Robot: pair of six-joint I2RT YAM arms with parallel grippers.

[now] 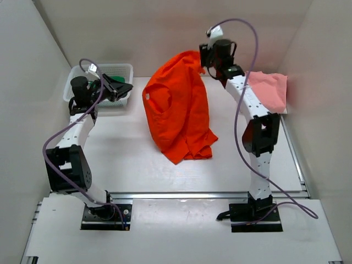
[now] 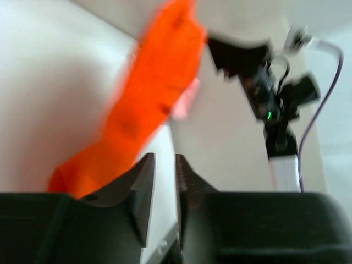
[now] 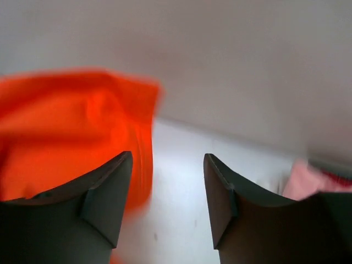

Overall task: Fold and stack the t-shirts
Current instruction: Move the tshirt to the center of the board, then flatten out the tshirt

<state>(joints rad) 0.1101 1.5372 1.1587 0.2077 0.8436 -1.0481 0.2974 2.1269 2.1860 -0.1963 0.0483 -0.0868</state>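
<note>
The bright orange-red t-shirt lies crumpled and lengthwise in the middle of the table, its far corner raised near my right gripper. In the right wrist view that gripper is open and empty, with the blurred orange shirt just left of it. The pale pink t-shirt lies at the far right. A bit of the green t-shirt shows in the white mesh basket. My left gripper hovers over the basket, its jaws a narrow gap apart and empty, pointing toward the orange shirt.
White walls close in the table at the back and on both sides. The basket stands in the far left corner. A metal rail runs along the table's near edge. My right arm shows in the left wrist view.
</note>
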